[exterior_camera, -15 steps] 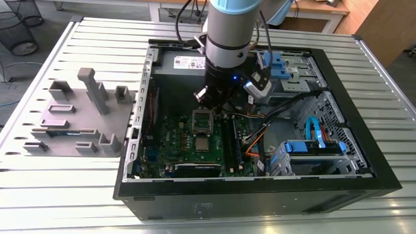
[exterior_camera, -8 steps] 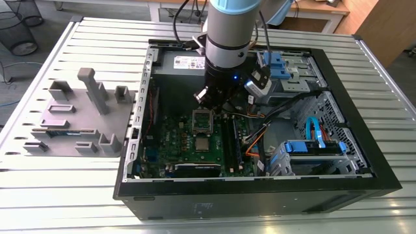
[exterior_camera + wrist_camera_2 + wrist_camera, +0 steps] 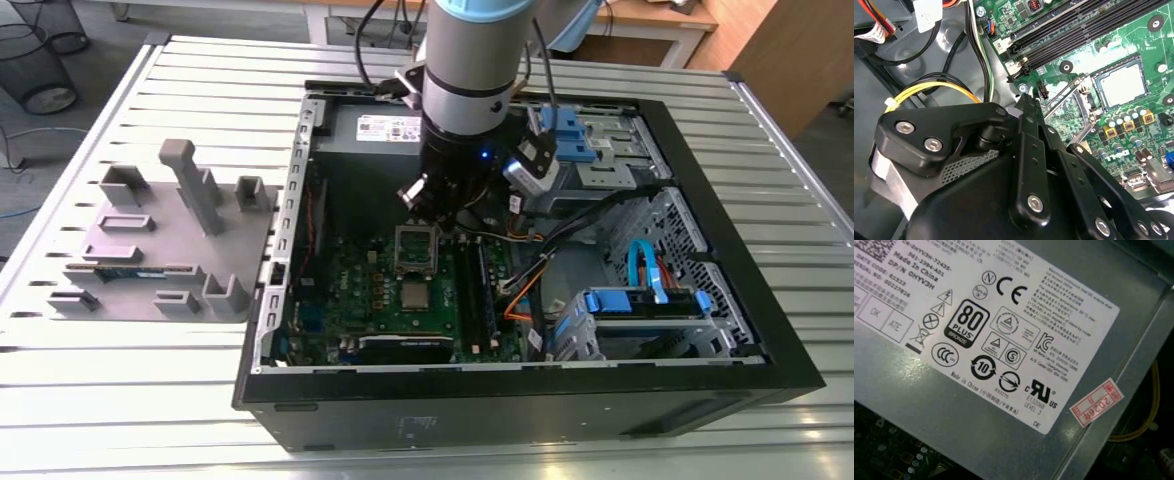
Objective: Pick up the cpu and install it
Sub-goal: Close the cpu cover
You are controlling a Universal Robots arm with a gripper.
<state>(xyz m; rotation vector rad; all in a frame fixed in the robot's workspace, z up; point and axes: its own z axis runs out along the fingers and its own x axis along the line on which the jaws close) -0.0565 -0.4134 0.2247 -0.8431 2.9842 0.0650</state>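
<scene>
- The black hand (image 3: 445, 210) (image 3: 1027, 102) of the robot arm is held inside an open black computer case (image 3: 534, 400), above a green circuit board (image 3: 350, 290).
- The hand is closed; nothing is seen gripped in it.
- The cpu (image 3: 418, 293) (image 3: 1122, 85), a small flat square chip with a silver-grey metal top, is seen lying flat in a dark square surround on the board, below the hand and apart from it.
- A thin metal frame with a lever (image 3: 1074, 97) is seen between the hand and the cpu.
- Long black memory slots (image 3: 1079, 30) are set beside the cpu.
- A grey metal power supply box with a white label (image 3: 1004, 340) is seen close to the hand.
- A grey moulded tray (image 3: 160, 250) is placed on the slatted metal desk (image 3: 534, 445), well apart from the hand.
</scene>
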